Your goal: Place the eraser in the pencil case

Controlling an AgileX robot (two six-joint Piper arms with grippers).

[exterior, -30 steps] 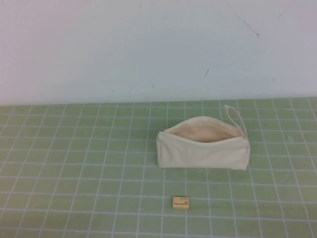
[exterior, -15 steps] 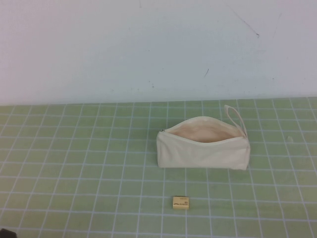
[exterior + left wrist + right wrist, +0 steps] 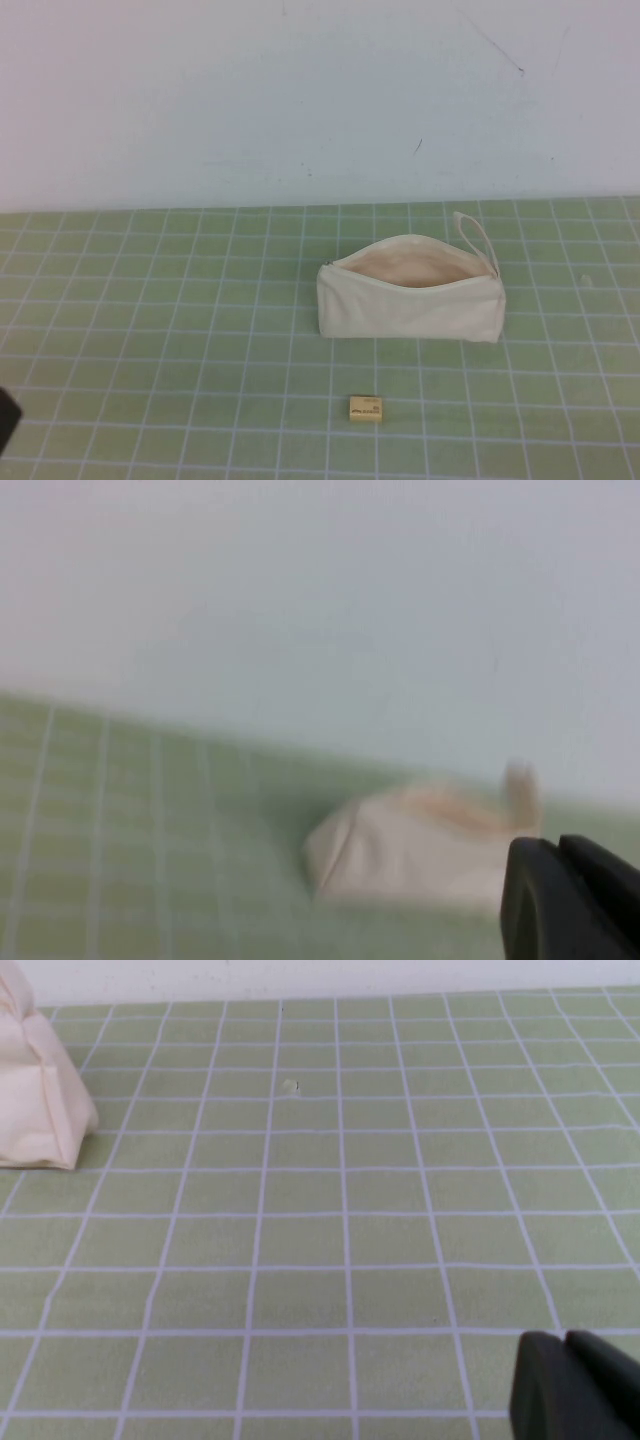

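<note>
The cream-white pencil case (image 3: 410,305) stands on the green grid mat, right of centre, zip open, pale lining showing, loop strap (image 3: 473,236) at its right end. The tan-yellow eraser (image 3: 365,408) lies on the mat just in front of it, apart from it. My left gripper (image 3: 558,842) is shut and empty; a dark part of it (image 3: 6,418) shows at the high view's lower left edge, far from the eraser. Its wrist view shows the pencil case (image 3: 400,845) blurred. My right gripper (image 3: 563,1338) is shut and empty over the mat, right of the pencil case (image 3: 35,1100).
The green grid mat (image 3: 160,330) covers the table up to a white back wall (image 3: 300,100). A small pale speck (image 3: 290,1086) lies on the mat to the right of the pouch.
A dark part of my left gripper has come up into the high view at the lower left edge. The pencil case and eraser have not moved.
</note>
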